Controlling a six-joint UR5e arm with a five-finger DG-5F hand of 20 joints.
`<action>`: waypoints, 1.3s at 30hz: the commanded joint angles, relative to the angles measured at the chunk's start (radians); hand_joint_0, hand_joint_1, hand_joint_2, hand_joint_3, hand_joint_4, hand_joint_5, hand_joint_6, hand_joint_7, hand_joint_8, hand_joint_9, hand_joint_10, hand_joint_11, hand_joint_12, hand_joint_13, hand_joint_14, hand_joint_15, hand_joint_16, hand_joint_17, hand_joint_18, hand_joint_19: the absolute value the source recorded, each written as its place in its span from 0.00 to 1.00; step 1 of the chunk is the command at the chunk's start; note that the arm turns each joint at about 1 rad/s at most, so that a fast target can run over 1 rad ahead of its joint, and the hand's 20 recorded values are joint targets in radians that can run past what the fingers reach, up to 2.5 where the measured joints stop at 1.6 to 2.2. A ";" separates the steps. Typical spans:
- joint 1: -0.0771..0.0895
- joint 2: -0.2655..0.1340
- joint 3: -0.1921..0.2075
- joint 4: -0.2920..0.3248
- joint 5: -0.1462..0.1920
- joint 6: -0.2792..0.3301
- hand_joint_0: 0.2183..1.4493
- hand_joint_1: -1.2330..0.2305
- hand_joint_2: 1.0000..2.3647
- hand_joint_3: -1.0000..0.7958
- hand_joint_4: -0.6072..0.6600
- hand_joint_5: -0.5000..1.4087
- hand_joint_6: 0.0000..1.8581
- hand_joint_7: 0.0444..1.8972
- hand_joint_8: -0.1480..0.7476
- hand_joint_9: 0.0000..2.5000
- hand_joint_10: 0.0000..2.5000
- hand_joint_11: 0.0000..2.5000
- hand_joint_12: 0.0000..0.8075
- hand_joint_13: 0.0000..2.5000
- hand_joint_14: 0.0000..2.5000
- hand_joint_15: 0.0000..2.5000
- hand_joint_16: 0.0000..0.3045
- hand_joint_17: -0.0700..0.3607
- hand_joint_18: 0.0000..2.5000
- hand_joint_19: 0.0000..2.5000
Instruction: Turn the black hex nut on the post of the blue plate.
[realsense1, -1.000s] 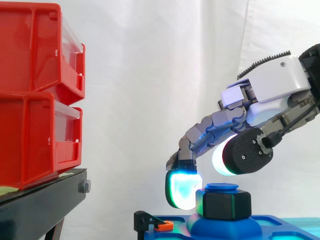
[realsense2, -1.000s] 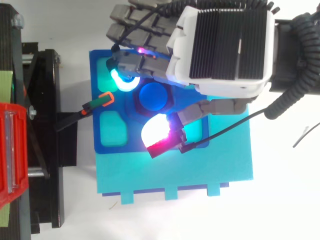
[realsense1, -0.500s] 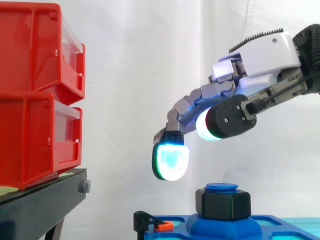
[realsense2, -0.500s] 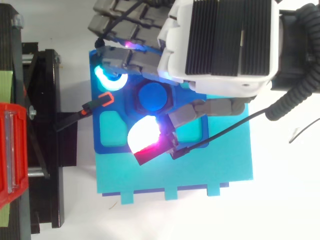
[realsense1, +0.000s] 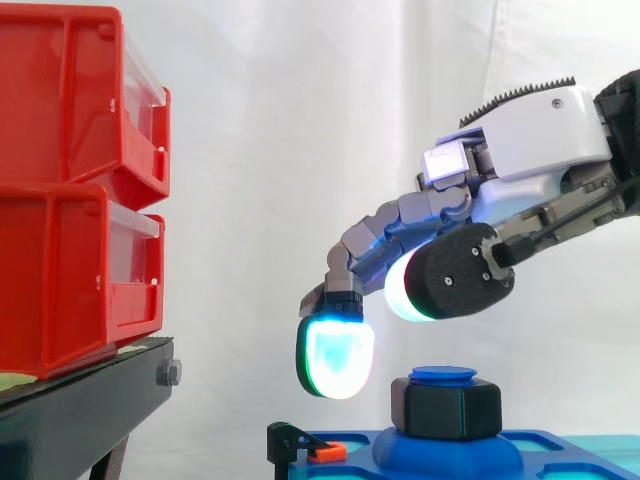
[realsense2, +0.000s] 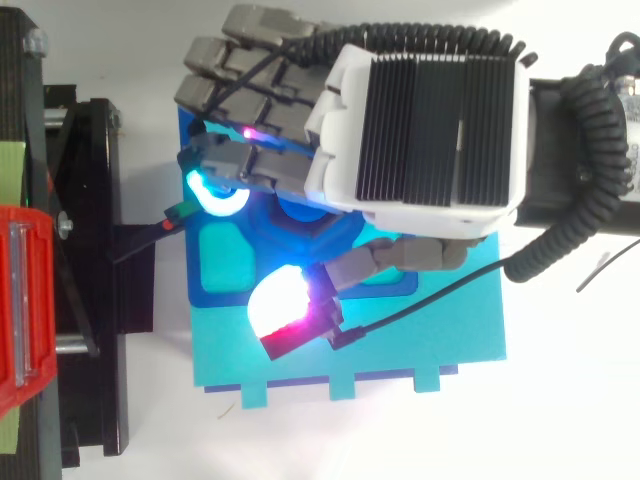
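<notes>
The hand (realsense1: 525, 150) hung just above the black hex nut (realsense1: 446, 408), its fingers loosely bent and spread apart from the thumb, gripping nothing. One cyan-green glowing fingertip (realsense1: 336, 358) sat to the left of the nut, its lower edge about level with the nut's top, and from the side I saw a gap between the two. The thumb's white-glowing pad (realsense1: 398, 292) floated above the nut. The nut sat on the blue post (realsense1: 444, 375), low against the raised hub of the blue plate (realsense2: 192, 270), which lay on a lighter cyan base (realsense2: 420, 345). From above, the hand covered most of the nut and post. As I judged it, the hand had no hold on the nut at this moment, so turning was not under way; I could not tell how much the nut had been turned. What remained was to lower the hand, close it around the nut's flat sides and twist. Counting: one hand, one nut, one post, one blue plate, one small black clip with an orange tip (realsense1: 320, 452) at the plate's left edge, and two red bins, upper (realsense1: 80, 90) stacked on lower (realsense1: 75, 270), on one black stand (realsense1: 90, 410).
</notes>
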 joint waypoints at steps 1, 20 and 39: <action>0.006 0.000 -0.003 -0.008 0.010 0.002 0.21 0.57 0.00 0.28 0.71 0.17 0.27 0.45 0.50 0.12 0.00 0.00 0.55 0.09 0.00 0.00 0.22 0.51 0.05 0.03; 0.010 0.000 -0.004 -0.033 0.014 0.001 0.27 0.30 0.00 0.28 0.59 0.12 0.27 0.44 0.42 0.04 0.00 0.00 0.49 0.06 0.00 0.00 0.19 0.46 0.03 0.05; 0.010 0.000 -0.017 -0.034 0.014 0.001 0.35 0.23 0.00 0.28 0.64 0.14 0.27 0.47 0.43 0.08 0.00 0.00 0.49 0.11 0.00 0.00 0.19 0.46 0.12 0.02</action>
